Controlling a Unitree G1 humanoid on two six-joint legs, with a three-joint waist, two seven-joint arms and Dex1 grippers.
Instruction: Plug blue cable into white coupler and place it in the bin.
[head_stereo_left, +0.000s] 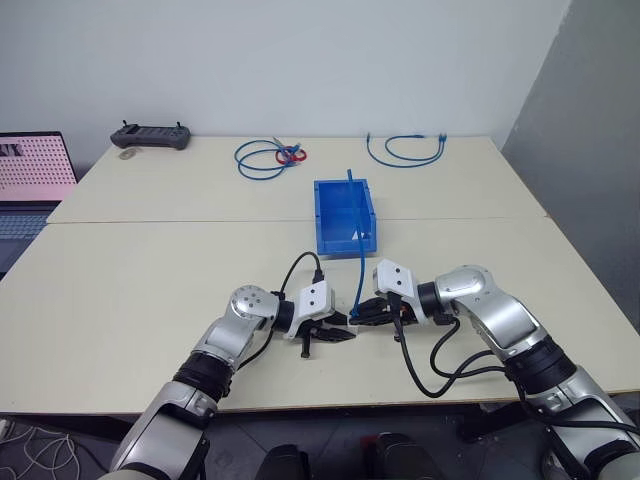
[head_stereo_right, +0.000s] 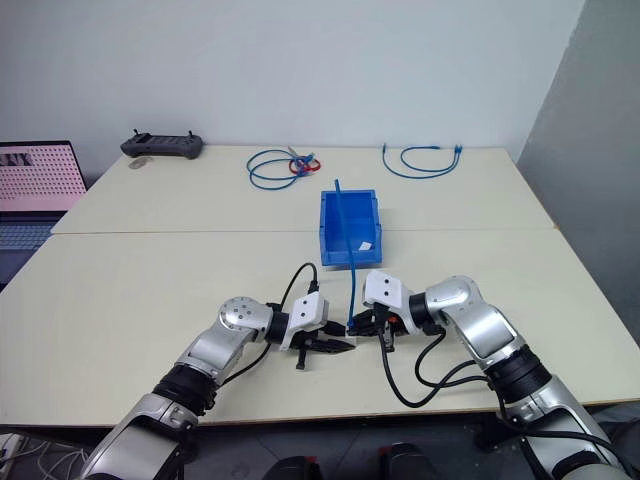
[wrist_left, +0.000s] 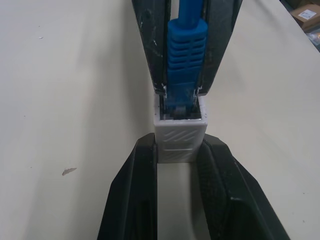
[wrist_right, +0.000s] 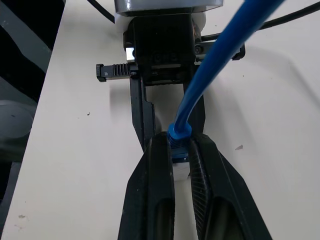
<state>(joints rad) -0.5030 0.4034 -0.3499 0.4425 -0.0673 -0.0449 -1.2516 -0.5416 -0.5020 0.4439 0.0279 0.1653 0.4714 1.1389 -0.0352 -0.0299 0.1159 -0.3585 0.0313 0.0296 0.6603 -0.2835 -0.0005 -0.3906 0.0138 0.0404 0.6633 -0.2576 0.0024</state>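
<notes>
The left gripper (wrist_left: 179, 155) is clamped on the white coupler (wrist_left: 179, 137), a small boxy plastic block with moulded diagonal ridges on its face, gripped between two matte black fingers (wrist_left: 135, 190). Tip to tip with it, the right gripper (wrist_right: 180, 150) is closed on the ribbed blue boot of the blue cable (wrist_right: 220, 60), whose clear-blue plug sits in the coupler's dark opening. From the right gripper the thin, smooth cable rises and runs away toward the bin (head_stereo_left: 324, 215), a bright-blue rectangular plastic tub with an open top, standing just beyond both grippers on the pale matte table (head_stereo_left: 130, 290). Far past the bin lie a coiled blue cable (head_stereo_left: 262, 158) with a red ring, a looped blue cable (head_stereo_left: 405, 150) and a black controller (head_stereo_left: 151, 135).
</notes>
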